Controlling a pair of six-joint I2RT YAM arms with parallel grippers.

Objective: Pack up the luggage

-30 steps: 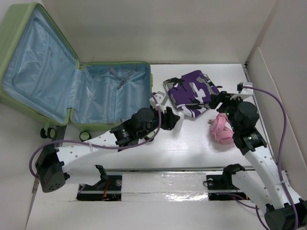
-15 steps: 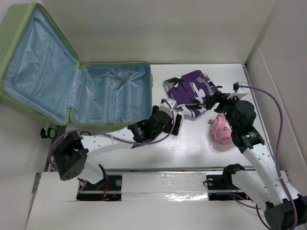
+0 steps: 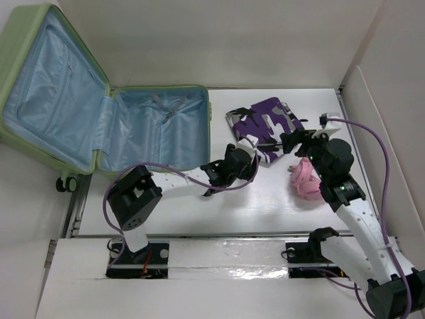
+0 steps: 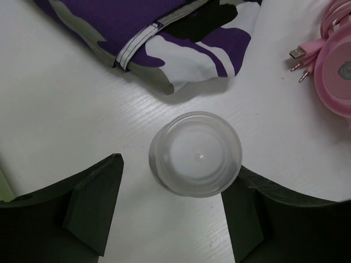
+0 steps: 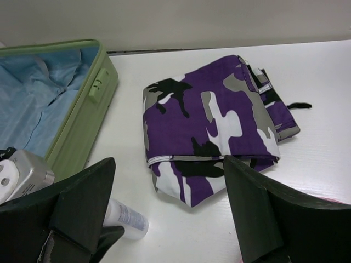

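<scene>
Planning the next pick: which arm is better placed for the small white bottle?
Left. The left gripper is open astride the bottle from above; the right gripper faces the folded camo cloth.

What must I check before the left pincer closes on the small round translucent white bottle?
1. Left pincer open: ok.
2. Small round translucent white bottle between its fingers: ok.
3. Folded purple camouflage cloth outside the jaws' path: ok, it lies just beyond the bottle.
4. Pink cable bundle away from the bottle: ok.
5. Light-green hard-shell luggage open to receive things: ok.
6. Bottle cap tight: cannot tell.
</scene>
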